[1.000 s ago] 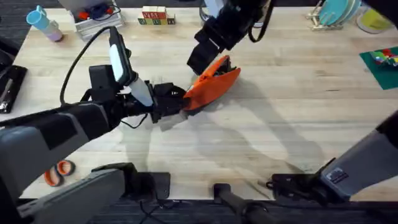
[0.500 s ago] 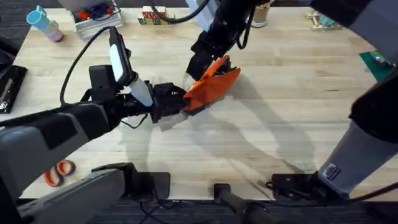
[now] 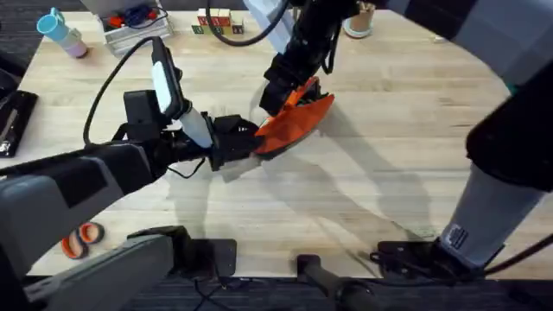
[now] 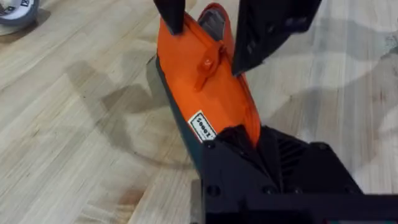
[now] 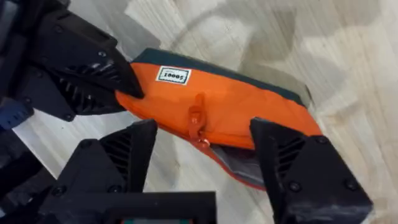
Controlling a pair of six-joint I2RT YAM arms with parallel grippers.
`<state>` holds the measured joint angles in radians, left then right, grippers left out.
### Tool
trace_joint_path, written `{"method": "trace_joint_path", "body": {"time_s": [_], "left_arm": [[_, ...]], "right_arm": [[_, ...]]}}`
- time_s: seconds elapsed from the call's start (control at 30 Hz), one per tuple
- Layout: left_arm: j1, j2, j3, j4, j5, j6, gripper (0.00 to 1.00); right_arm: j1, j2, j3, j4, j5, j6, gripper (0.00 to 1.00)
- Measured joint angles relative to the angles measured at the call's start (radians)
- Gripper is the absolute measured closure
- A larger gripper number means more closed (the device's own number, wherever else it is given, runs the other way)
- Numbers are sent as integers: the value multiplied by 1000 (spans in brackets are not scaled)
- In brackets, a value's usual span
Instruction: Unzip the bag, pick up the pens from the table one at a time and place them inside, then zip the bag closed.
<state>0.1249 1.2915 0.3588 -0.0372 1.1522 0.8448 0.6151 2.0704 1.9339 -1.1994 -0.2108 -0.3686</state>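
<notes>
The orange bag (image 3: 294, 121) lies tilted on the table (image 3: 389, 147), its dark underside toward the wood. My left gripper (image 3: 251, 142) is shut on the bag's near end, beside the white label (image 4: 201, 126). My right gripper (image 3: 281, 91) hangs open over the far half, one finger (image 5: 134, 155) on each side of the bag (image 5: 236, 112). The zipper pull (image 5: 196, 119) sits between those fingers, and the zipper gapes a little past it, showing grey lining (image 5: 239, 163). The pens are out of view.
A blue cup (image 3: 56, 30), a tray of supplies (image 3: 130, 22) and wooden blocks (image 3: 216, 22) line the far edge. A pair of scissors (image 3: 82, 239) lies front left, and a black case (image 3: 13, 121) sits at the left edge.
The right arm has swung in closer under the overhead camera, and its gripper has shifted slightly along the bag's far end. The bag and the left gripper have stayed put.
</notes>
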Motion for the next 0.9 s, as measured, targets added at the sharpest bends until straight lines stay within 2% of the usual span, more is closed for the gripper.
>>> {"method": "trace_joint_path", "body": {"time_s": [0.1,0.27,0.4,0.9], "left_arm": [[0,0,0,0,0,0,960],[0,0,0,0,0,0,960],[0,0,0,-1,0,0,960],[0,0,0,-3,3,0,960]], "right_arm": [[0,21,0,-1,0,-2,155],[0,25,0,-1,-3,-3,295],[0,25,0,-11,-4,-4,365],[0,26,0,-40,-15,-4,515]]}}
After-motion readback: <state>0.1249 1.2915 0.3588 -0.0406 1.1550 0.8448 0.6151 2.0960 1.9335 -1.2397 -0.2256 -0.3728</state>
